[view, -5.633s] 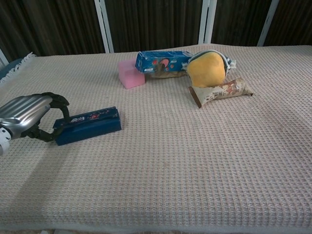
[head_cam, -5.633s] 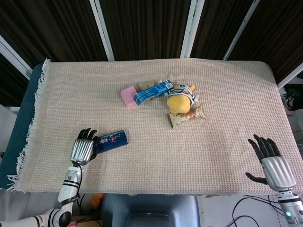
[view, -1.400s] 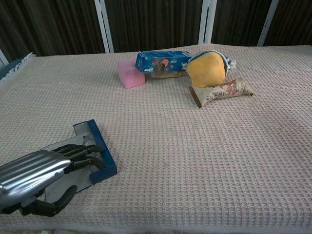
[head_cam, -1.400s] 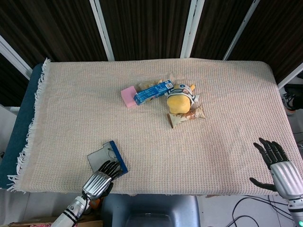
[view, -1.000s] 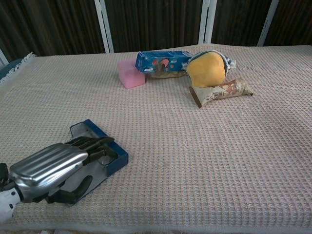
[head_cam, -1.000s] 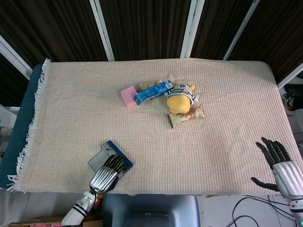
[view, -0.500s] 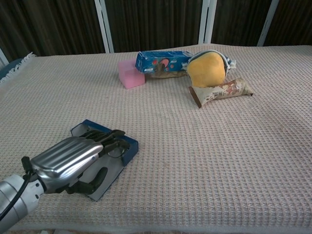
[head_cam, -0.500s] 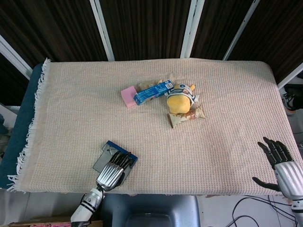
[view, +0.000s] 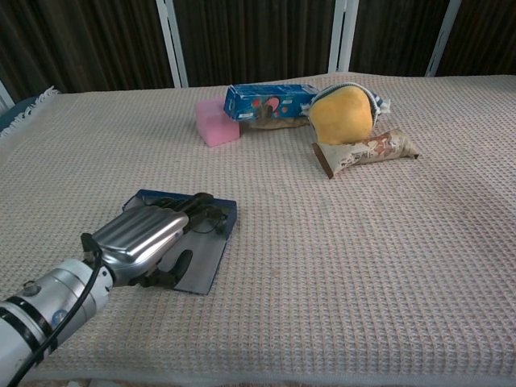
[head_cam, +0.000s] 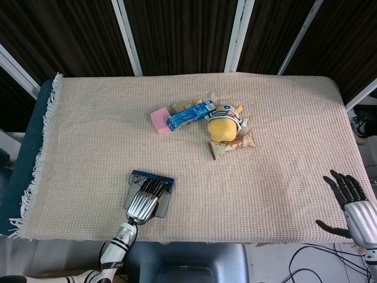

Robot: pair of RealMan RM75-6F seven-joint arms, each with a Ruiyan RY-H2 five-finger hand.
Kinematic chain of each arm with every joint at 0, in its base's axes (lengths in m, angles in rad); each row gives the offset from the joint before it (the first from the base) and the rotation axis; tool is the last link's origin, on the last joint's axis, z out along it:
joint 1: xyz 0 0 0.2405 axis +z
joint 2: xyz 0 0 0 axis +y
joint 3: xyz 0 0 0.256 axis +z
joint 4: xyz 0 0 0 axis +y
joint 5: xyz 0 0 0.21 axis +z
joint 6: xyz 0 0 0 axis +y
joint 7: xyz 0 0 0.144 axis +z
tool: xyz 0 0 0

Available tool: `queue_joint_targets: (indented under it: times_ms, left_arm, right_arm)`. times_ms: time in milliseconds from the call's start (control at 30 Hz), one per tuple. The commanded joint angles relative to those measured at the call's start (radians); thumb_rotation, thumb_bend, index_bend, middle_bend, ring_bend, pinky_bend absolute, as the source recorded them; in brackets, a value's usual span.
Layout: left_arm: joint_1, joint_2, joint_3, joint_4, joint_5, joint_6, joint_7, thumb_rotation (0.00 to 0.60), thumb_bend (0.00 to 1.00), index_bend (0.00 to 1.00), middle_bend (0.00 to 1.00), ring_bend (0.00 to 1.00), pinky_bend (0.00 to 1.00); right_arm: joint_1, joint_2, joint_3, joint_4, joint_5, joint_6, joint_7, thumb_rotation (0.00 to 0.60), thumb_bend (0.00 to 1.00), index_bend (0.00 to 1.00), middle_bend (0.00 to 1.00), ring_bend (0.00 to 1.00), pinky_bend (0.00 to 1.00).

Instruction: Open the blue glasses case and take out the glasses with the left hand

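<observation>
Left hand rests inside open blue glasses case; glasses apparently hidden beneath.

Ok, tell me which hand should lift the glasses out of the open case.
Left. The left hand already rests on the open blue glasses case, fingers reaching inside. The right hand hangs open past the table's near right corner, well away from it.

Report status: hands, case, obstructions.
Left hand reaching into open blue glasses case. Right hand open, idle at table edge. Glasses hidden under fingers. Nothing obstructing.
</observation>
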Motion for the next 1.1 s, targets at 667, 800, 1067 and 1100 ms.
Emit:
queue_joint_targets:
  times_ms: [667, 800, 1067, 1100]
  left_arm:
    - [-0.044, 0.059, -0.058, -0.012, 0.034, 0.086, -0.055, 0.6, 0.54, 0.19, 0.0, 0.0, 0.01]
    - [-0.069, 0.08, -0.095, 0.007, 0.002, 0.06, -0.058, 0.6, 0.51, 0.19, 0.0, 0.0, 0.01]
    - [-0.105, 0.102, -0.128, 0.029, -0.077, -0.011, -0.069, 0.6, 0.5, 0.21, 0.0, 0.0, 0.01]
    - [-0.106, 0.103, -0.129, 0.028, -0.08, -0.014, -0.07, 0.6, 0.5, 0.22, 0.0, 0.0, 0.01]
  right_arm:
    - [-0.004, 0.003, 0.001, 0.003, -0.005, 0.007, 0.012, 0.6, 0.09, 0.0, 0.0, 0.0, 0.0]
    - [-0.002, 0.001, 0.0, 0.002, -0.008, 0.001, 0.004, 0.6, 0.09, 0.0, 0.0, 0.0, 0.0]
    - [0.004, -0.003, 0.0, -0.003, -0.007, -0.011, -0.01, 0.6, 0.1, 0.0, 0.0, 0.0, 0.0]
    - [0.004, -0.003, 0.0, -0.004, -0.007, -0.012, -0.011, 0.6, 0.1, 0.0, 0.0, 0.0, 0.0]
